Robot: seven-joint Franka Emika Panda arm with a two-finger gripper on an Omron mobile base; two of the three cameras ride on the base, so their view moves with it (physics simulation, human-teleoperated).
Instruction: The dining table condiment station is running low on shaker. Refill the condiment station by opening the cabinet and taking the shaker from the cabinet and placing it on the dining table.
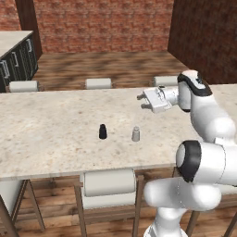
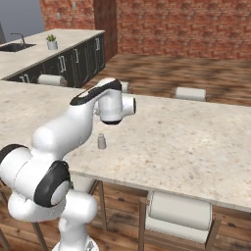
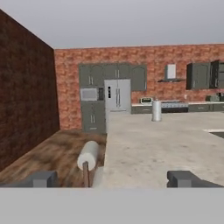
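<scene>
The shaker [image 1: 136,134] stands upright on the desk [image 1: 51,125], toward the near long edge and about midway along it, with a black shaker [image 1: 102,132] just beside it on its left and nothing touching either. From the right base camera I see the same shaker [image 2: 101,141] standing alone on the stone top. My pincer [image 1: 142,101] hangs above the desk, beyond the shaker and apart from it, pointing sideways along the length of the desk; its jaws are spread wide with nothing between them, and the hand camera shows both fingertips [image 3: 43,179] far apart, looking down the desk toward the far kitchen wall. I judge the placing step done: the shaker sits on the dining table and I have let go. What is left, as I read it, is to draw the arm up and clear without brushing either shaker.
</scene>
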